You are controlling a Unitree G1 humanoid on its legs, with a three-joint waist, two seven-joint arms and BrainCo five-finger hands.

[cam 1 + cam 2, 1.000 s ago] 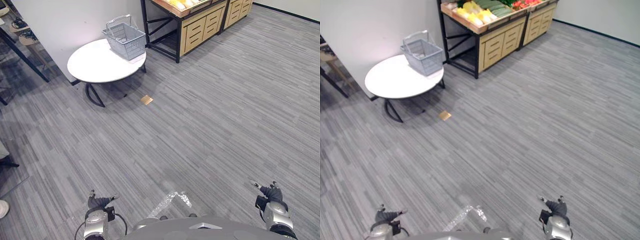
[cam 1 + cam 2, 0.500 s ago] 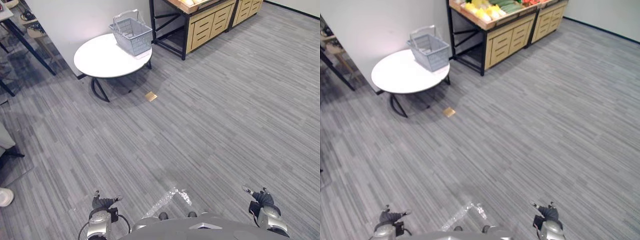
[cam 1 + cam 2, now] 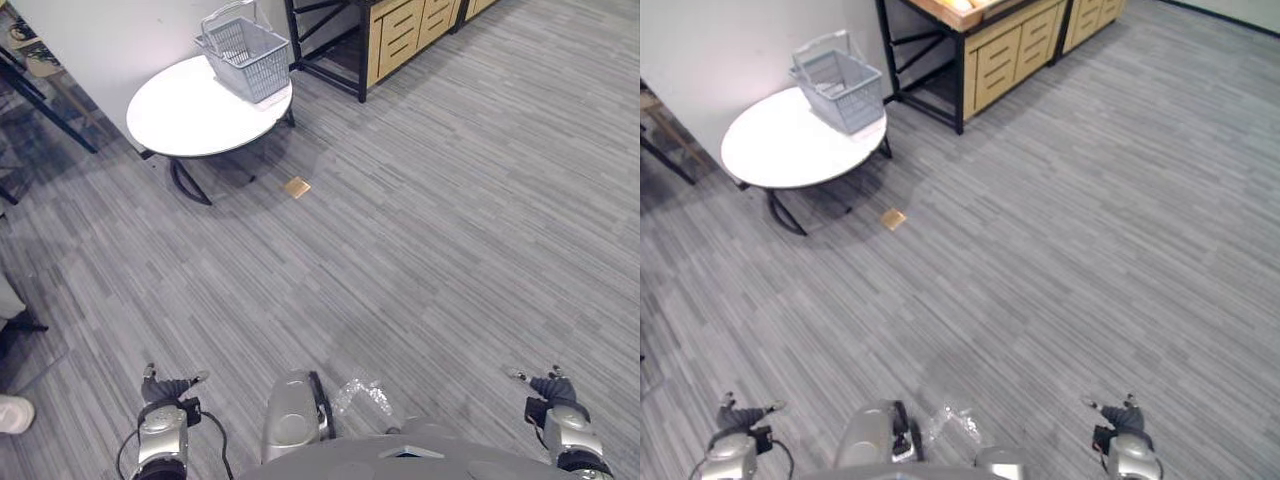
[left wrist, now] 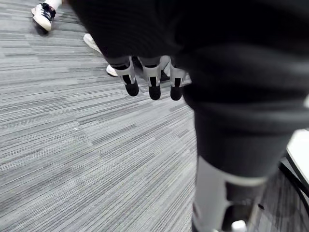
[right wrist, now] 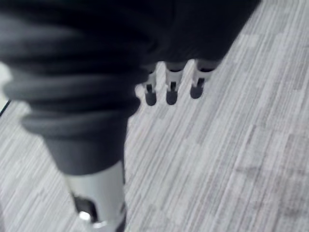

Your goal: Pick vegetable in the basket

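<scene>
Both hands hang low at the robot's sides and hold nothing.
- Left hand: fingers straight and slack above the carpet.
- Right hand: fingers equally loose, empty.

A person's shoe sits at the near left edge. Mid-floor, a small tan patch lies on the carpet just short of the round white table. The grey wire basket stands upright on the table's far right rim. It is empty.

Beyond it is the wooden produce stand. A sliver of pale vegetables shows on top, well apart from both hands.

Judgement: this is the approach step, and no pick has begun. The next move calls for walking closer to the stand, then raising one hand over the vegetables.
</scene>
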